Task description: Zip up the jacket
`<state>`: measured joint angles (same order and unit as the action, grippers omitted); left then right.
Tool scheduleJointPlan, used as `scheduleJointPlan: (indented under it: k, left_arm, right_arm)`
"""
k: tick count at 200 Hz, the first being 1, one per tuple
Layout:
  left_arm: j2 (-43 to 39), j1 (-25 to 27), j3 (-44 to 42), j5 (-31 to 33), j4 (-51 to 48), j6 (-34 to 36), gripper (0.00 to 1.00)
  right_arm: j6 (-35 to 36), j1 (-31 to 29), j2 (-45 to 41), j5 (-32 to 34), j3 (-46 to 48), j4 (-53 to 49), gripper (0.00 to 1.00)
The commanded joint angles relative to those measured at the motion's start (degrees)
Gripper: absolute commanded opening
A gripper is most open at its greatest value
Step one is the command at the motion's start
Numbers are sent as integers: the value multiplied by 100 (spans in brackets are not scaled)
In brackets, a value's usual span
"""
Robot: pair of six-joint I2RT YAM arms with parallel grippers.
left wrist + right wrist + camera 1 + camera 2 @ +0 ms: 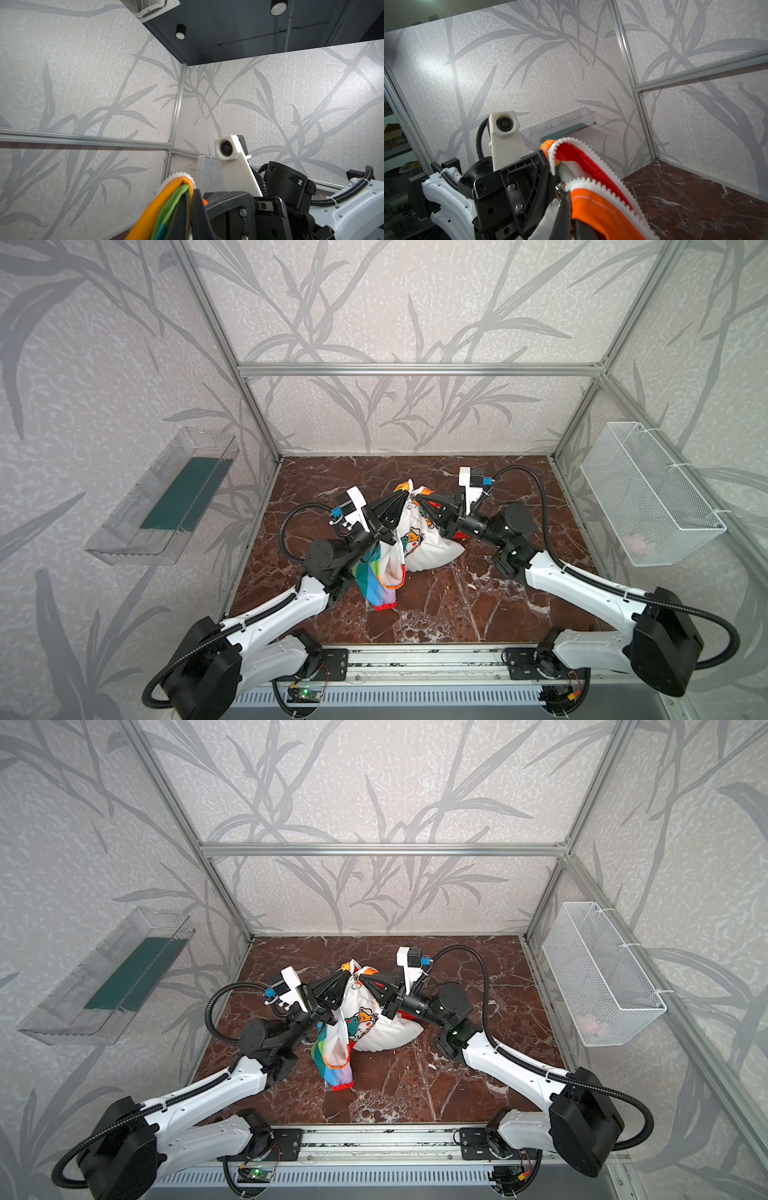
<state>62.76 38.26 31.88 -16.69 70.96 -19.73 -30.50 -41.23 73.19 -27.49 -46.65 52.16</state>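
Left gripper clamps one jacket edge, right gripper clamps the other beside the zipper pull. Held high, the fabric hangs to the surface, likely to align the teeth.

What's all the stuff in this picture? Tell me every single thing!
jacket: one, rainbow stripes with white cartoon lining, middle of the table, top held up
zipper: one, white, on the jacket's top edge, teeth apart
table: one, brown marble, under the jacket
clear tray: one, see-through, on the left wall
green mat: one, dark green, inside the clear tray
wire basket: one, white, on the right wall; something pale pink inside, too blurry to name
left arm: one, white and black, left side
right arm: one, white and black, right side
left hand: one, black, shut on the jacket
right hand: one, black, shut on the jacket
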Motion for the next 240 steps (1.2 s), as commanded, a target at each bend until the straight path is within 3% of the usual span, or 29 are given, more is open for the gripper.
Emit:
scheduleJointPlan:
  k: [1,240]
  left_arm:
    - [-57,24,187,-111,193,-29,0]
    - [17,32,278,-90,352,-79,0]
  right_arm:
    - [-85,28,-147,-1,-210,206,0]
    - [-175,25,-192,-98,-203,316,0]
